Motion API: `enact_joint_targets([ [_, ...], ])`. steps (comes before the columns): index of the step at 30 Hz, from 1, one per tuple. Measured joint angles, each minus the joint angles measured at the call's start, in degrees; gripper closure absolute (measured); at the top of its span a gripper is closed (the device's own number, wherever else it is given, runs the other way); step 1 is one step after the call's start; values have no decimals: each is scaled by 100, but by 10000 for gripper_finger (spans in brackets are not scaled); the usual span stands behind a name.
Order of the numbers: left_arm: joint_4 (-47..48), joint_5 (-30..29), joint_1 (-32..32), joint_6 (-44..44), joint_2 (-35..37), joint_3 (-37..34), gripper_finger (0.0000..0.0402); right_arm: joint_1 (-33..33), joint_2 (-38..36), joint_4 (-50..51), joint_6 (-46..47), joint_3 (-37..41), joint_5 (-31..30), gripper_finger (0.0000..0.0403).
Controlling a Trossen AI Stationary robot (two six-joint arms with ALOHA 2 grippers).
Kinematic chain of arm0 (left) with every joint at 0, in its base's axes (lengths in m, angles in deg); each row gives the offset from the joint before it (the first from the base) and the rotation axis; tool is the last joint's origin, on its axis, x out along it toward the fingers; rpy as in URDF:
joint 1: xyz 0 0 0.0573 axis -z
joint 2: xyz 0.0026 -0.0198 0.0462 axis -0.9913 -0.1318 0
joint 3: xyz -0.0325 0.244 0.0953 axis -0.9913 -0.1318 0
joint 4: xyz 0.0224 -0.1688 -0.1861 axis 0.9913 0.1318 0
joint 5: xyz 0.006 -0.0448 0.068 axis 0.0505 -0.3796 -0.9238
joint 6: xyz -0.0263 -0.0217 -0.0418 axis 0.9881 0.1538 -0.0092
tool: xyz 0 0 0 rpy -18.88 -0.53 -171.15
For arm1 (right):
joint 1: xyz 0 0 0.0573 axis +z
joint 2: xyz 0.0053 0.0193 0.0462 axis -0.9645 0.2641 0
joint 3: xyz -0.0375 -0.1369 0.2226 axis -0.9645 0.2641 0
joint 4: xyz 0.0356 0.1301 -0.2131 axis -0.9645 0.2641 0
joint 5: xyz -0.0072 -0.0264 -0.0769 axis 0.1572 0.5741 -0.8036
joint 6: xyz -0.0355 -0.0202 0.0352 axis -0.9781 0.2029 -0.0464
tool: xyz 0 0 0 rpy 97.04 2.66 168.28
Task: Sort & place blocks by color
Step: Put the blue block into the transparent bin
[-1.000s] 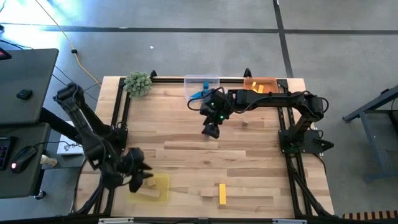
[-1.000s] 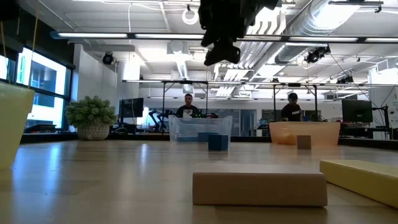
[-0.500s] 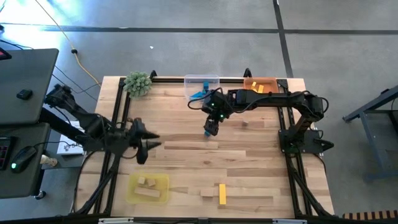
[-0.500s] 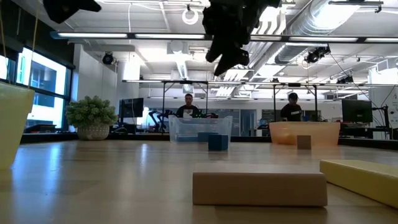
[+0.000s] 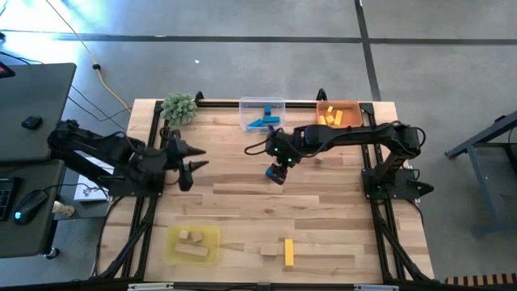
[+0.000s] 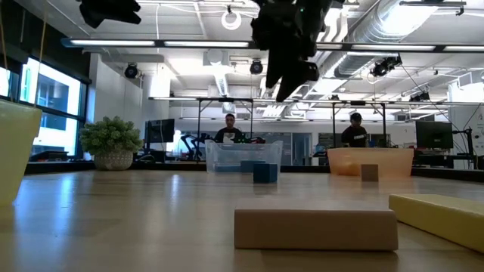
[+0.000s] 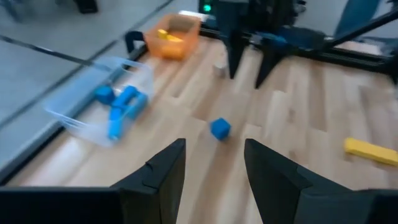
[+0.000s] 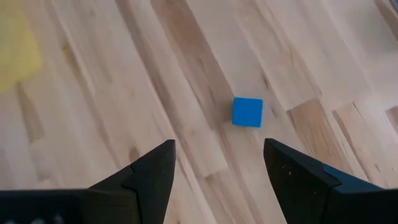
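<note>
Right hand (image 5: 276,175) over mid-counter (image 5: 242,202), raised clear of the surface, fingers (image 8: 149,180) spread wide with nothing between them. One loose blue cube (image 8: 247,112) on the bare wood just ahead of those fingertips, not touched; same cube seen in the left wrist view (image 7: 220,129) and in the low view (image 6: 265,172).

Left hand (image 5: 186,163) raised at the left edge of the counter, fingers (image 7: 163,174) parted, empty, pointed across toward the right hand.

Beyond the right hand, along the far edge: clear tray (image 5: 262,103) holding blue blocks (image 5: 265,122); orange tray (image 5: 338,106) beside it holding yellow blocks (image 5: 331,118). Small plain wood cube (image 6: 369,172) on the counter near the orange tray, to the outer side of the right hand.

Near edge, well apart from both hands: yellow tray (image 5: 212,245) with three plain wood blocks (image 5: 191,243) inside; plain wood bar (image 5: 269,250) and yellow bar (image 5: 288,251) lying side by side on the counter next to it.

Green potted plant (image 5: 179,107) at the far corner, beyond the left hand.

Two persons seated in the room behind, seen in the low view.
</note>
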Motion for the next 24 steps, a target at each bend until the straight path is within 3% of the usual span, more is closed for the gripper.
enact_joint_targets([
  [7, 43, 2, -706, -675, 91, 0, 248, -3, 353, -580, 60, 270, -143, 169],
  [13, 38, 2, -1197, -1151, 96, 0, 248, -2, 647, -815, -39, 313, -641, 169],
  [24, 40, 208, -1869, -1945, 96, 0, 248, -17, 1208, -1088, 5, 315, -655, 169],
])
